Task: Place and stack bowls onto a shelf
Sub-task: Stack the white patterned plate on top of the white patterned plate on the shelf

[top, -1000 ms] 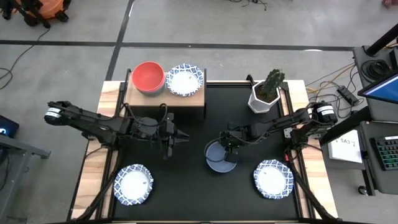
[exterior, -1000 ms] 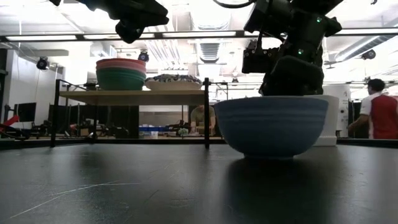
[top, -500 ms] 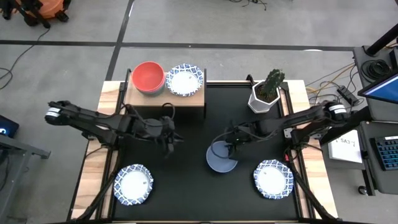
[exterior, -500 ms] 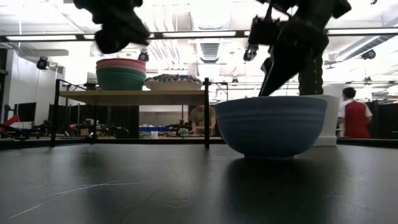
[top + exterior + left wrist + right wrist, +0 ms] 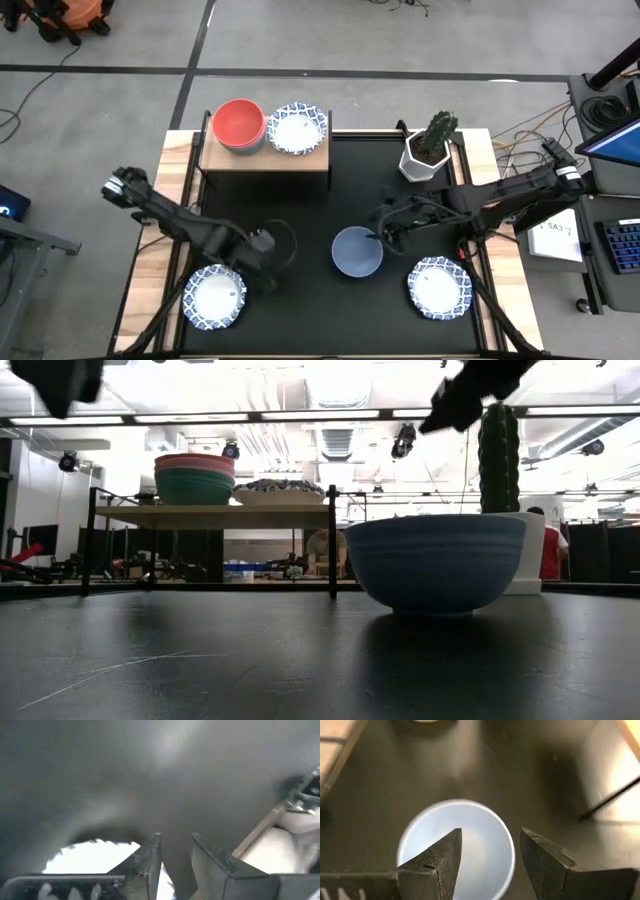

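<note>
1. On shelf (image 5: pixel 266 160): red-topped bowl stack (image 5: pixel 239 125), patterned bowl (image 5: pixel 298 129).
2. Off shelf: blue bowl (image 5: pixel 357 251), two patterned bowls (image 5: pixel 215 297) (image 5: pixel 439 287).
3. Left gripper (image 5: pixel 176 856) slightly parted, empty, over near-left bowl.
4. Right gripper (image 5: pixel 489 851) open, empty, above blue bowl.

Two dark jointed arms, black cables, angular jaws

Grey concrete floor (image 5: pixel 120 100) surrounds the black-topped table (image 5: pixel 330 190); a keyboard (image 5: pixel 622 245) sits alongside, and ceiling strip lights (image 5: pixel 230 417) glow overhead.

The left wrist view is blurred; a white bowl (image 5: pixel 95 857) sits partly hidden.
</note>
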